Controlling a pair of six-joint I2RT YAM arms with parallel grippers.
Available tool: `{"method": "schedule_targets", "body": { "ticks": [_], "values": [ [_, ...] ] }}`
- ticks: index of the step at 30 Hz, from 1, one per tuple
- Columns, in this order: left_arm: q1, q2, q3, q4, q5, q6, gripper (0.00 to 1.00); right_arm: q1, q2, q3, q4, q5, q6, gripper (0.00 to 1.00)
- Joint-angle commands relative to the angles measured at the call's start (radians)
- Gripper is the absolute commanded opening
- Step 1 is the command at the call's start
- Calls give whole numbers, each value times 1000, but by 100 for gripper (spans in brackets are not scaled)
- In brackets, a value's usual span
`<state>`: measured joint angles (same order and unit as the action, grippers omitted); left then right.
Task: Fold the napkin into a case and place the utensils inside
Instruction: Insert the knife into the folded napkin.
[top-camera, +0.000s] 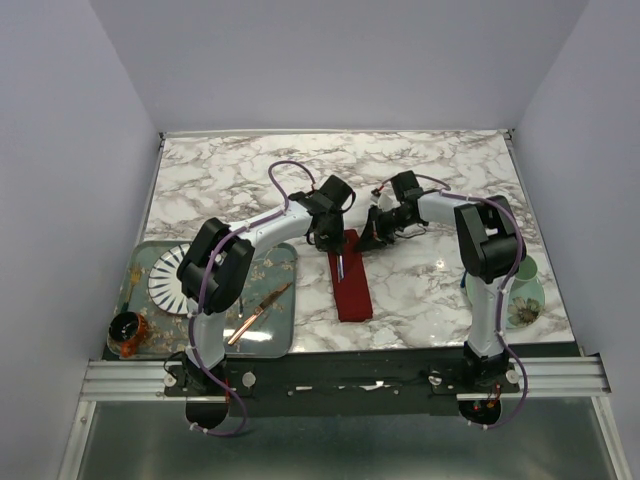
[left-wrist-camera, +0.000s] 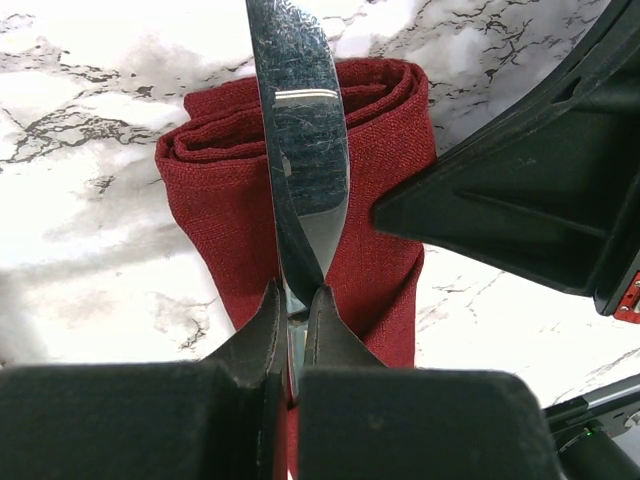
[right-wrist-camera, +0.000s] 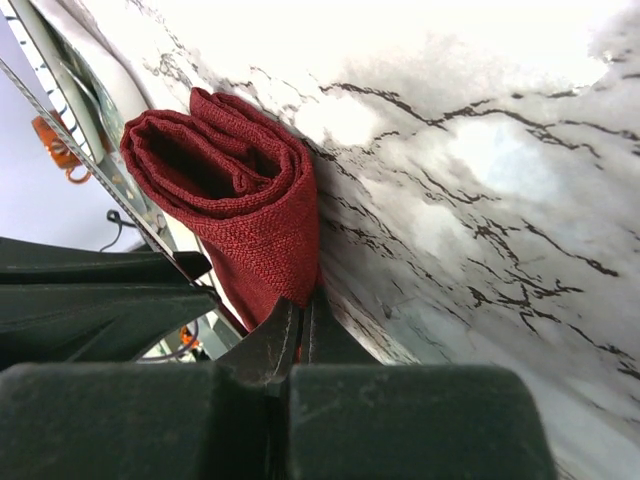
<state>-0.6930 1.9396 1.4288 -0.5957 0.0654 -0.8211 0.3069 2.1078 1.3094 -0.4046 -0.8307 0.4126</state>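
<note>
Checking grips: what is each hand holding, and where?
Left hand pinches the silvery utensil at its narrow part; right hand grips the case at its edge.

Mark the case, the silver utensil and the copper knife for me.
case (right-wrist-camera: 270, 215): right wrist view, outer fold near the open end.
silver utensil (left-wrist-camera: 305, 150): left wrist view, middle of the blade.
copper knife (top-camera: 258, 312): top view, its middle.
</note>
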Motion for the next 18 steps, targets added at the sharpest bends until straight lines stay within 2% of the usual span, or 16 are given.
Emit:
{"method": "schedule_targets", "body": {
  "ticks": [1, 18],
  "values": [
    [-3, -14, 2, -23, 37, -19, 0, 5, -43, -18, 46, 58, 46, 1],
    [-20, -30, -37, -12, 60, -35, 0, 5, -72, -39, 81, 127, 83, 1]
  ]
}}
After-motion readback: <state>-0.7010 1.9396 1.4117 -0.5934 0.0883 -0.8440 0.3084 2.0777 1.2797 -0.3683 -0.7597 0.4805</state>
